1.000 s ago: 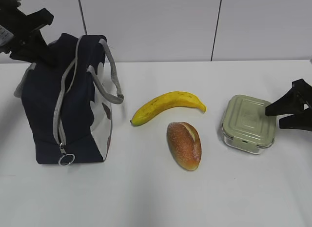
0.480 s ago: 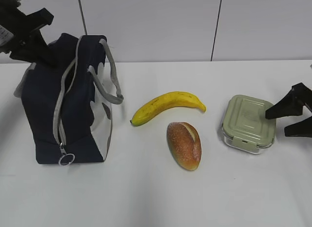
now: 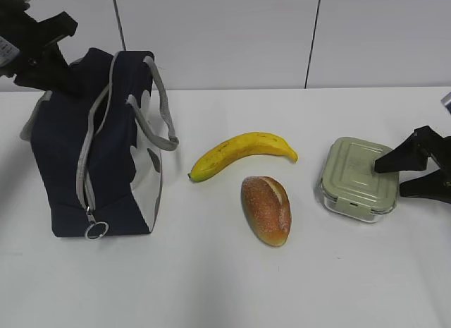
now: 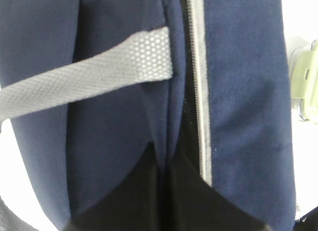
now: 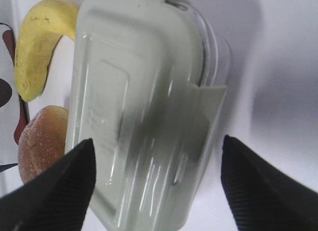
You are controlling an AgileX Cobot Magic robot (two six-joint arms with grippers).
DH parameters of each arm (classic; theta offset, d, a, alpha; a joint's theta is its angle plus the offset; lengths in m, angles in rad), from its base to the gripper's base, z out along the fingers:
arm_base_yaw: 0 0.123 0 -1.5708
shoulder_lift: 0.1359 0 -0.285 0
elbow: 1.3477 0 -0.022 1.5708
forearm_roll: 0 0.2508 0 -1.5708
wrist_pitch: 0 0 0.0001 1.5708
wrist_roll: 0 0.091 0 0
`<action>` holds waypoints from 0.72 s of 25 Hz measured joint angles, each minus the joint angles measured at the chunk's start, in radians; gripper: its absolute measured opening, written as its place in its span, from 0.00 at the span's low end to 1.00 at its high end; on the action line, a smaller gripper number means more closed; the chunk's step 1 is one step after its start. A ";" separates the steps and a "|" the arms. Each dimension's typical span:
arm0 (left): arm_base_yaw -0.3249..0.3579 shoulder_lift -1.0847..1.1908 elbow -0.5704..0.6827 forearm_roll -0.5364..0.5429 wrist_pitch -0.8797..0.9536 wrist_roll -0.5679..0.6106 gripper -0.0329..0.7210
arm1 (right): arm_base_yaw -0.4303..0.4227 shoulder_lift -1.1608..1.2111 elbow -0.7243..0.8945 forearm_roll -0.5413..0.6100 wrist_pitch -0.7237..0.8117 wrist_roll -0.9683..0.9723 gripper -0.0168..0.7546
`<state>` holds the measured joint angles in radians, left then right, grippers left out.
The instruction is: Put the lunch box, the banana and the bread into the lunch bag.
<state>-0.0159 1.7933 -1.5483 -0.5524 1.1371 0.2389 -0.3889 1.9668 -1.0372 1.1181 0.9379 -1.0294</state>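
The navy lunch bag point(image 3: 99, 155) stands at the left, its ring zip pull point(image 3: 95, 230) low on the front. My left gripper point(image 3: 51, 68) is at the bag's top back corner; in the left wrist view it point(image 4: 163, 154) is shut, pinching a ridge of the bag's fabric point(image 4: 114, 121) beside the grey zipper point(image 4: 198, 92). The banana point(image 3: 243, 153) and the bread point(image 3: 266, 209) lie mid-table. The green-lidded lunch box point(image 3: 356, 176) sits on the right. My right gripper point(image 3: 392, 178) is open, its fingers straddling the box's point(image 5: 144, 102) right end point(image 5: 156, 156).
A grey bag handle point(image 3: 163, 106) hangs over the bag's right side. The white table point(image 3: 211, 286) runs to a white panelled wall point(image 3: 232, 32) behind. The banana point(image 5: 37, 47) and bread point(image 5: 42, 139) lie just past the lunch box in the right wrist view.
My right gripper has come down and a little left, closer over the lunch box's right edge. The left gripper, bag, banana and bread have not moved.
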 joint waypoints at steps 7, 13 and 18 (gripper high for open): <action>0.000 0.000 0.000 0.000 0.009 0.000 0.04 | 0.000 0.060 -0.004 0.059 0.006 -0.064 0.71; 0.000 0.000 0.000 0.000 0.016 0.001 0.04 | 0.000 0.062 -0.006 0.104 0.031 -0.107 0.52; 0.000 0.000 0.000 0.000 0.016 0.001 0.04 | 0.000 0.064 -0.006 0.106 0.047 -0.124 0.50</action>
<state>-0.0159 1.7933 -1.5483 -0.5524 1.1536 0.2398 -0.3889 2.0307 -1.0437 1.2244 0.9851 -1.1537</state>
